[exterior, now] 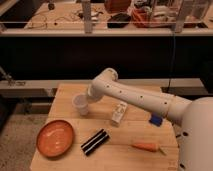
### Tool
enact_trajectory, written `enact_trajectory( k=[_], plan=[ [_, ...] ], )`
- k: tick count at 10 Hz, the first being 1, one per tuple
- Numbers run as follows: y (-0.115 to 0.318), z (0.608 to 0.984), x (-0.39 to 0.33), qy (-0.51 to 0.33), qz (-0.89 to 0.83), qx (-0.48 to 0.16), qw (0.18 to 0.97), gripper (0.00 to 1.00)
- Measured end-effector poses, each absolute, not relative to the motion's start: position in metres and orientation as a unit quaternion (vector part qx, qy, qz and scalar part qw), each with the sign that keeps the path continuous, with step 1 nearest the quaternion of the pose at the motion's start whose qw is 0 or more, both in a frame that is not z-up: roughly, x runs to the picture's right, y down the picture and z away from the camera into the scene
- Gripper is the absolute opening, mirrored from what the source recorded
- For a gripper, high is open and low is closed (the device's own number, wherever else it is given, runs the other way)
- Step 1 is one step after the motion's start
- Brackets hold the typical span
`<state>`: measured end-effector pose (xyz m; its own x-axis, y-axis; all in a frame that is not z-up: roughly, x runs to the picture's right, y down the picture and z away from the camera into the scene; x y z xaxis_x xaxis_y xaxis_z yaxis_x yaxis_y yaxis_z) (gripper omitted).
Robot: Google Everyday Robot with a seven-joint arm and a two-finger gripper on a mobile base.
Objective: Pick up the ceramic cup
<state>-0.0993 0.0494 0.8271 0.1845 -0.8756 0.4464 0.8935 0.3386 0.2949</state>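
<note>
The ceramic cup (pixel 80 105) is white and stands upright on the wooden table (pixel 65 97), left of the middle. My white arm reaches in from the lower right and bends down over it. The gripper (pixel 86 98) is at the cup's upper right rim, mostly hidden by the wrist. I cannot tell whether it touches the cup.
An orange plate (pixel 55 138) lies at the front left. A black striped object (pixel 95 141) lies in front of the cup. A small white carton (pixel 119 112) lies to the cup's right, beside a blue object (pixel 155 120). A carrot (pixel 145 146) lies at the front right.
</note>
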Motion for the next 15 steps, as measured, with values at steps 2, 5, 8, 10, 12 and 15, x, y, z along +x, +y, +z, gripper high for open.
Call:
enact_trajectory(
  k=[2, 5, 8, 10, 12, 15],
  plan=[
    [0.049, 0.825, -0.099, -0.28, -0.577, -0.017, 0.767, 0.12],
    [0.049, 0.824, -0.099, -0.283, -0.58, -0.018, 0.764, 0.04],
    [0.047, 0.821, -0.1, -0.285, -0.585, -0.019, 0.759, 0.11],
    [0.047, 0.821, -0.1, -0.288, -0.587, -0.021, 0.756, 0.16],
    [0.045, 0.818, -0.1, -0.29, -0.592, -0.022, 0.752, 0.08],
    [0.044, 0.815, -0.101, -0.292, -0.599, -0.025, 0.745, 0.0]
  ],
)
